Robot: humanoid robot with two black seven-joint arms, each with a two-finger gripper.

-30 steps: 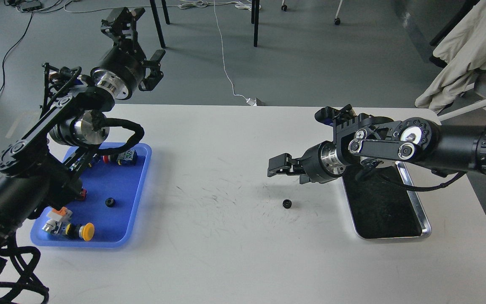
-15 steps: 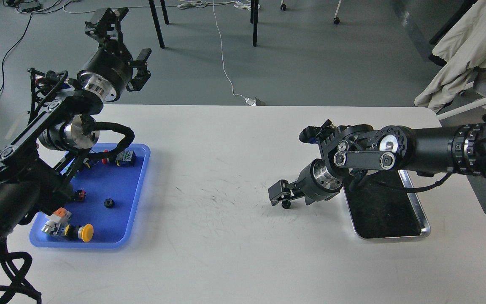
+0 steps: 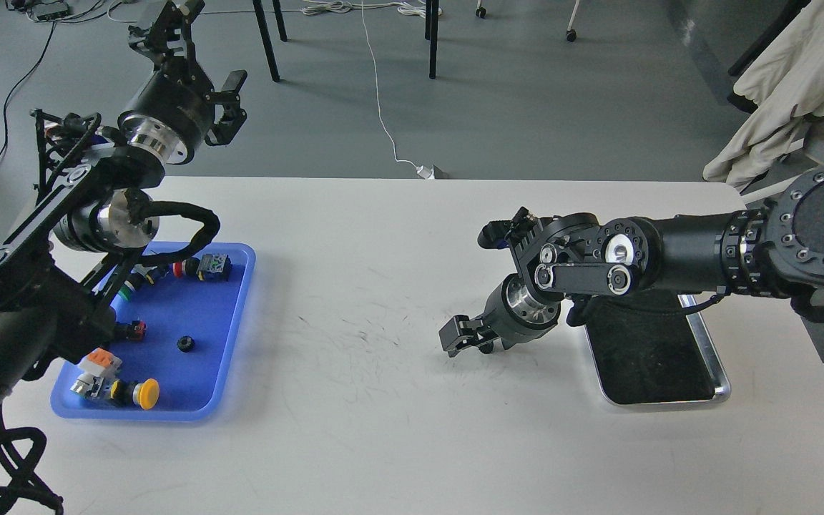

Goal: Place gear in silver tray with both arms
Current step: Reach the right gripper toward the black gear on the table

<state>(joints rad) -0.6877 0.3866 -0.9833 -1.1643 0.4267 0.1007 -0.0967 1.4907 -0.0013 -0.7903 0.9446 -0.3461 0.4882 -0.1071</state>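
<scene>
While silver tray (image 3: 712,357) empty (gear (image 3: 485,348) outside).

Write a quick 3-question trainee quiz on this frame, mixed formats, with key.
1. True or false: the small black gear on the table lies inside the silver tray.
2. Which arm's gripper is down at that gear? A) left B) right
3. Fill in: a second small black gear lies in the ___ tray.

Key:
1. False; it sits on the white table, left of the tray.
2. B; the right gripper is at the gear, while the left gripper is raised beyond the table's far edge.
3. Blue.
</scene>
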